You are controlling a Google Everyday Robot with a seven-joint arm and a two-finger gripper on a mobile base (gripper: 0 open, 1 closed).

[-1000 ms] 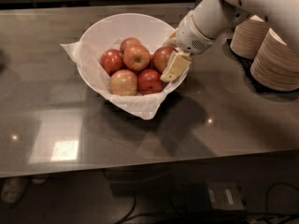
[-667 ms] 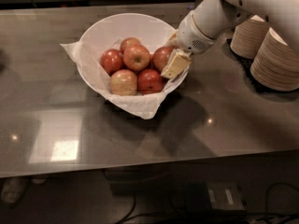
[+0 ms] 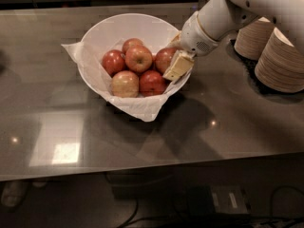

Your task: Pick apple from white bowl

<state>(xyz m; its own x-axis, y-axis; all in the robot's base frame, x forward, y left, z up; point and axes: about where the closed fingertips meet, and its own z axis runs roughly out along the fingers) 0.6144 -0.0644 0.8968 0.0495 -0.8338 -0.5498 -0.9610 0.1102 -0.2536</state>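
Note:
The white bowl [image 3: 99, 39], lined with crumpled white paper, stands on the dark counter and holds several apples. The apple [image 3: 163, 58], dull red, lies at the bowl's right side, partly hidden by my gripper. My gripper [image 3: 175, 56] reaches in over the bowl's right rim from the upper right and sits right at this apple, with its cream-coloured tip low against the apple's front right. A streaked red and yellow apple [image 3: 138, 57] lies in the middle, glossy red ones [image 3: 113, 61] beside it, and a pale yellow one [image 3: 125, 83] at the front.
Stacks of beige paper bowls [image 3: 280, 63] stand at the right edge of the counter, close behind my arm [image 3: 223, 15]. The paper lining hangs over the bowl's front and left rim [image 3: 142, 109]. The counter's front edge runs along the bottom.

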